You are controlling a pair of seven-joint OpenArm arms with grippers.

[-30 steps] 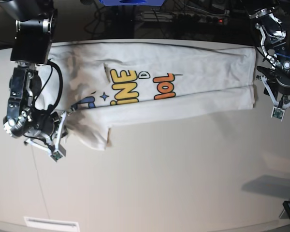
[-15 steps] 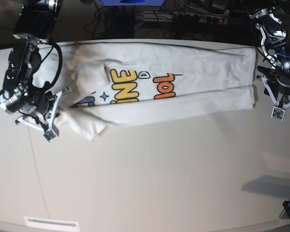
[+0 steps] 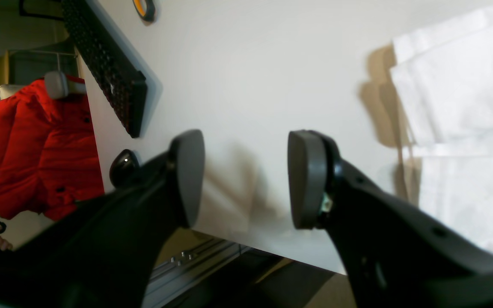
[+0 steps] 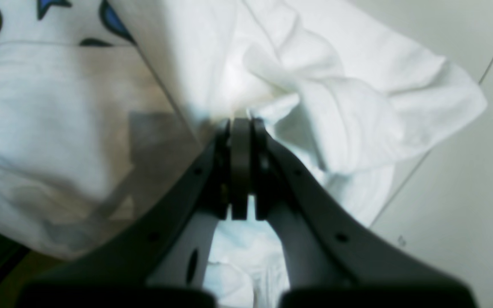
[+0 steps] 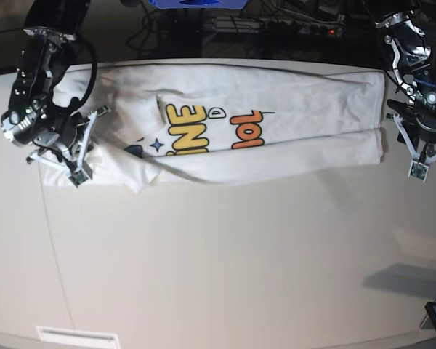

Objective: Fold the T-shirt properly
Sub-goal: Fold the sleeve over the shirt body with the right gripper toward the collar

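A robotics lab or office workspace is showing here: a plain white table (image 5: pixel 225 262) is sitting in front of dark racks of cabling and electronics (image 5: pixel 276 25), a black keyboard (image 3: pixel 105 64) and a mouse (image 3: pixel 123 162) are lying at the table's edge, and a red padded jacket (image 3: pixel 37 145) is hanging over a chair beyond.

The base view looks down at a slant from high above the table (image 5: pixel 225 276), taking in the whole T-shirt (image 5: pixel 276 109) and both arms. The right wrist view sits close behind the right gripper (image 4: pixel 241 128), facing along its fingers into bunched cloth at the T-shirt's printed end, also seen from above. The left wrist view looks low past the left gripper (image 3: pixel 246 177) across the table beside the T-shirt's plain end, toward what seems a keyboard (image 3: pixel 105 64).
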